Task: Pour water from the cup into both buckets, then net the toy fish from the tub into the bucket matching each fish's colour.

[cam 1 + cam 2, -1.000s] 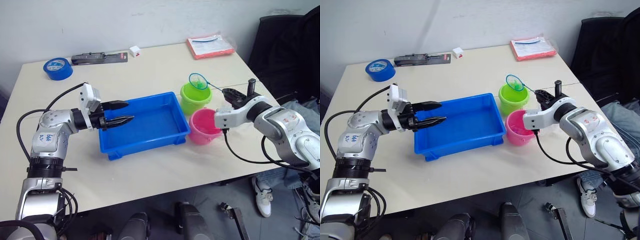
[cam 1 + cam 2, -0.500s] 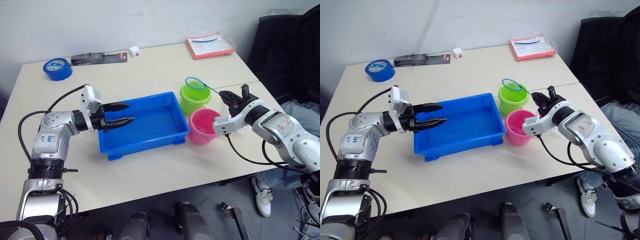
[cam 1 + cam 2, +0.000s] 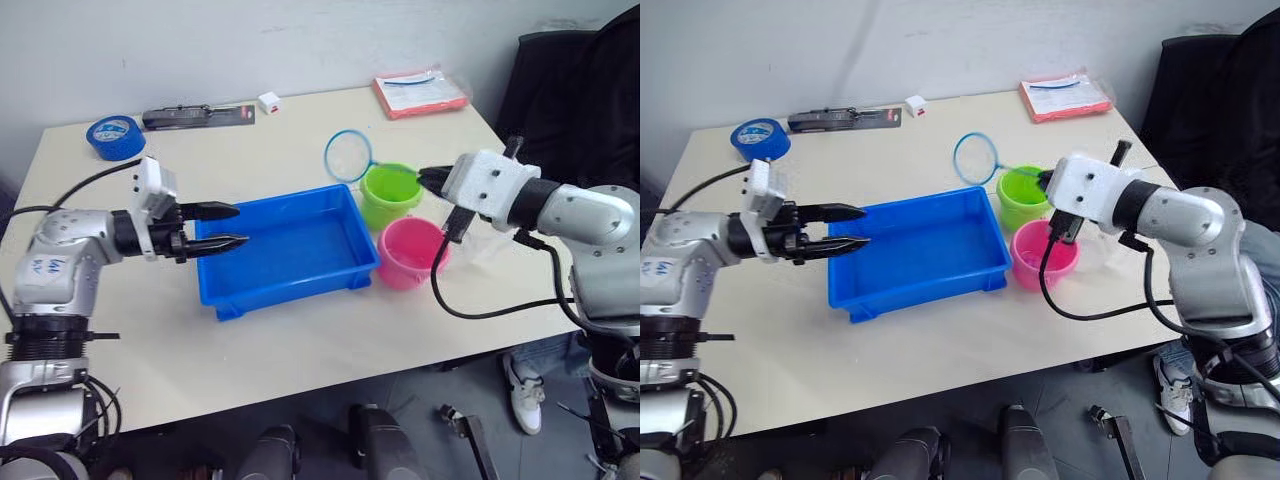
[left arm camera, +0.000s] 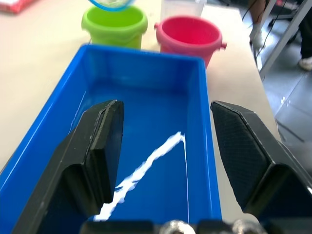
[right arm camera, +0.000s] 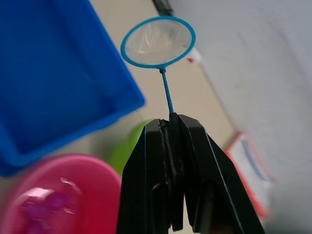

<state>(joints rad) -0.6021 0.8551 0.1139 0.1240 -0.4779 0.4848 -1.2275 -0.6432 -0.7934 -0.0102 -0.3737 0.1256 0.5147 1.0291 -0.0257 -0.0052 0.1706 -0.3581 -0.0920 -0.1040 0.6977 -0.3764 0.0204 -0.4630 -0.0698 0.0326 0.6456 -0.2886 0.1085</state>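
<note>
- Two black fingers of the right gripper [image 5: 170, 119] are clamped on the thin handle of the net [image 3: 348, 156], whose blue hoop hangs in the air above the table, just beyond the lime green bucket [image 3: 391, 196].
- The left gripper [image 3: 228, 227] has its fingers spread, holding nothing, over the near-left end of the blue tub [image 3: 300, 278].
- The pink bucket [image 3: 411, 255] stands beside the tub's right end, with small purple fish [image 5: 41, 208] inside.
- The clear cup [image 4: 183, 8] stands to the right of the pink bucket.
</note>
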